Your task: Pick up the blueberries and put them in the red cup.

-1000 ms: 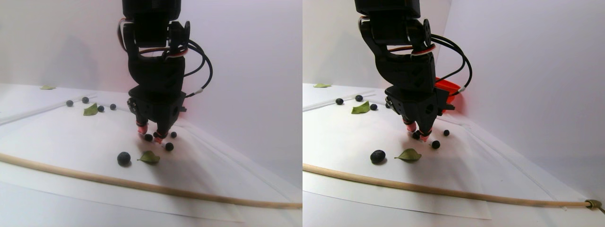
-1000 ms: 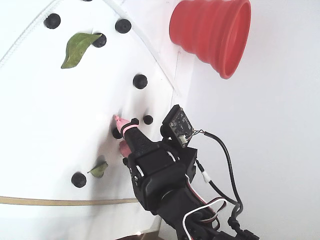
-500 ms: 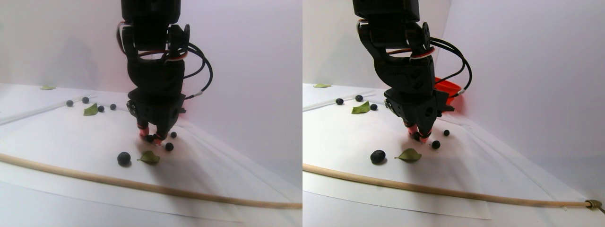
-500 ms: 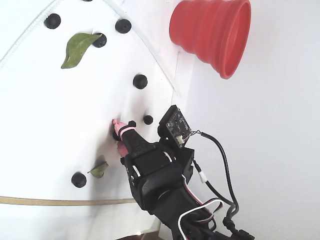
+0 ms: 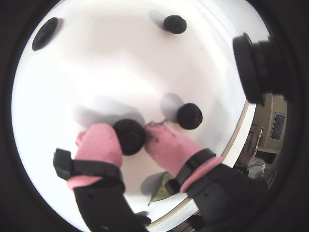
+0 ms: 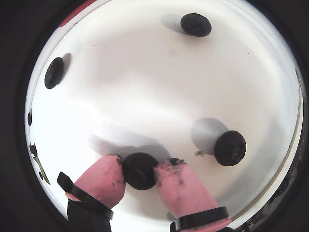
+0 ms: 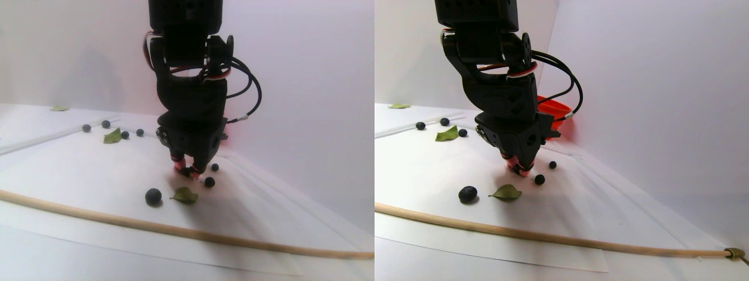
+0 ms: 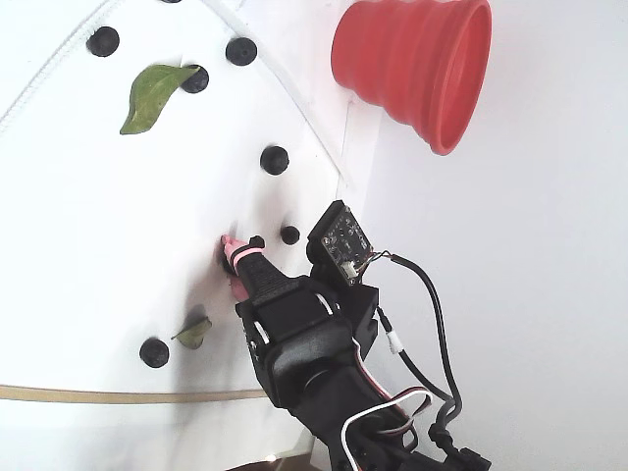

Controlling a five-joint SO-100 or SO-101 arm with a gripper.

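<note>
Your claw has a blueberry pinched between its two pink tips.

In a wrist view, your claw [image 6: 140,176] is nearly closed, and both pink fingertips [image 6: 104,181] touch the sides of one dark blueberry [image 6: 139,170] down on the white desk [image 6: 145,87]. To its right lies another berry [image 6: 230,148], close by but not touching. In the fixed view, going left to right, you see a big green leaf [image 8: 152,93] near the top, a small leaf [image 8: 193,333] lower down with a berry [image 8: 154,352] beside it, then more blueberries [image 8: 275,159] on the white paper. The red cup [image 8: 417,64] stands upright at the top right, well apart from your claw.
</note>
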